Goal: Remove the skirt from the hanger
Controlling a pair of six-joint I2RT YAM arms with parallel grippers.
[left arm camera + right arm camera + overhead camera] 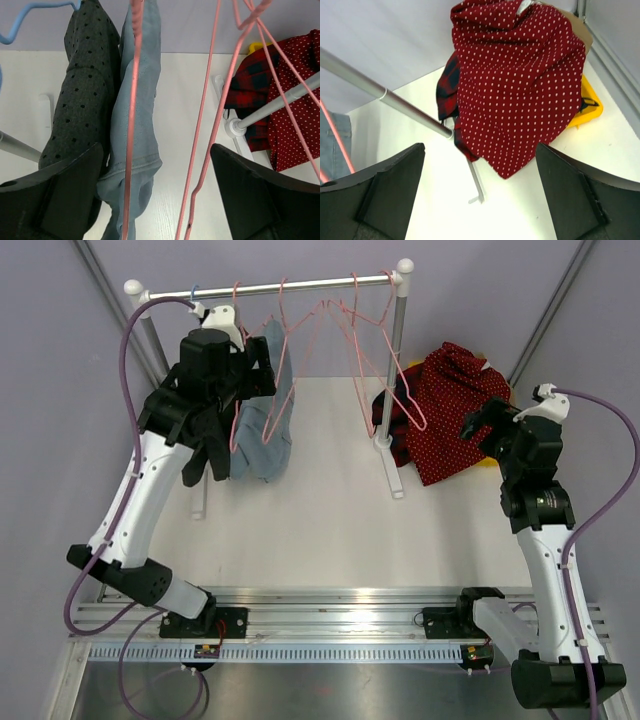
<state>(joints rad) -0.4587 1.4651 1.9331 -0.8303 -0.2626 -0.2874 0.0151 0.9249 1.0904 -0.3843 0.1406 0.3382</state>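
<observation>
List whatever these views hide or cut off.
- Yellow object: right wrist view, mostly buried under the red polka-dot garment; unidentifiable.
- Denim garment: top view, left arm covers its upper part; left wrist view's top edge crops it.
- Grey dotted garment: left wrist view, hanger attachment beyond the top edge.

The red, white-dotted skirt (520, 85) lies crumpled over other clothes (447, 87) at the worktop's (320, 530) right; a pink hanger (201, 100) hangs bare.

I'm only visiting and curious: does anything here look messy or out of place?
The red white-dotted garment lies crumpled in a heap on the white table beside the metal rack, over dark plaid cloth and something yellow, not hanging. Several empty pink wire hangers dangle tilted and crossed on the rack.
</observation>
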